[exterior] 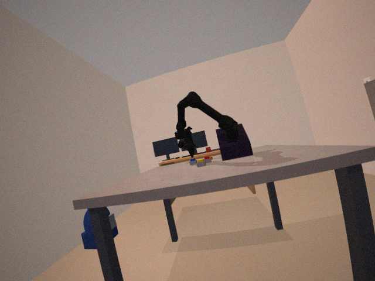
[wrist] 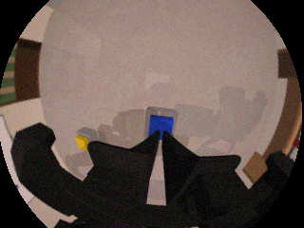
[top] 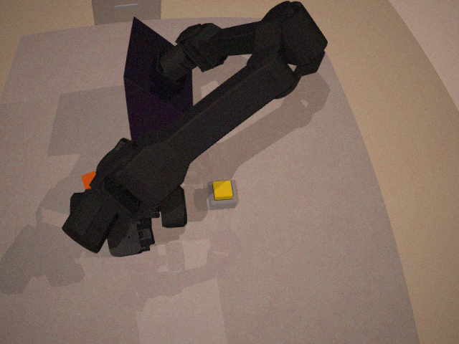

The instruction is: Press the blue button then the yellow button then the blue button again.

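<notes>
The blue button (exterior: 192, 159) (wrist: 161, 124) sits on its grey base; in the top view the arm hides it. My gripper (exterior: 192, 157) (wrist: 161, 133) is shut and empty, its joined tips pointing down just over the blue button. The tips overlap the button's near edge in the wrist view; whether they touch it I cannot tell. The yellow button (top: 222, 190) (exterior: 200, 160) (wrist: 82, 142) stands unpressed on its grey base, to the right of the gripper in the top view and to its left in the wrist view.
A red button (exterior: 207, 157) stands near the yellow one, hidden under the arm in the top view. An orange block (top: 88, 180) lies partly behind the arm. The dark box-shaped stand (top: 155, 111) (exterior: 234, 148) is at the arm's base.
</notes>
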{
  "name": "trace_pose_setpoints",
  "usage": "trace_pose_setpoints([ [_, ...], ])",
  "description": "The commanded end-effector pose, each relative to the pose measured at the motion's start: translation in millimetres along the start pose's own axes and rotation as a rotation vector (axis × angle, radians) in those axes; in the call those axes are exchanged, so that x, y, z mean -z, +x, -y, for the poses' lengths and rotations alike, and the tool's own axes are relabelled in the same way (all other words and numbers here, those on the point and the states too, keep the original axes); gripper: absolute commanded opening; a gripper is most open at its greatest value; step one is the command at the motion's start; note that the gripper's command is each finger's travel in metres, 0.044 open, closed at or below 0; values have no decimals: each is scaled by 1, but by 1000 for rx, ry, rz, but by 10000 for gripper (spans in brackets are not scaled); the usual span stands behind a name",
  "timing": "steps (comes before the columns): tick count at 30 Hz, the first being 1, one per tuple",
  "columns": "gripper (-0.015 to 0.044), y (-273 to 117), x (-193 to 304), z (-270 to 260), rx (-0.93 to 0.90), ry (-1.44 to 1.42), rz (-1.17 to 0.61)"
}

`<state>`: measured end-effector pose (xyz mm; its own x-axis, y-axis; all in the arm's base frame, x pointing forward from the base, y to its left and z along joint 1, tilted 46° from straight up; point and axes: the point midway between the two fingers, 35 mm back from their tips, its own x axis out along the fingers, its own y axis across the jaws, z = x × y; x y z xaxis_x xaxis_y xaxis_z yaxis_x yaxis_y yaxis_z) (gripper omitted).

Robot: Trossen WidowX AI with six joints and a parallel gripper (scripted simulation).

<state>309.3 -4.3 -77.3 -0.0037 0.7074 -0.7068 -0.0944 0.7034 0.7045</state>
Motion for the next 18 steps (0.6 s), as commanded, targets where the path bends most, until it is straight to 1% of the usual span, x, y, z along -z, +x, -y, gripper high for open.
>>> trace_pose_setpoints([
  [1, 20, 5, 0, 0, -5, 6, 5],
  [8, 20, 16, 0, -1, -6, 5, 5],
  [18, 20, 16, 0, -1, -6, 5, 5],
])
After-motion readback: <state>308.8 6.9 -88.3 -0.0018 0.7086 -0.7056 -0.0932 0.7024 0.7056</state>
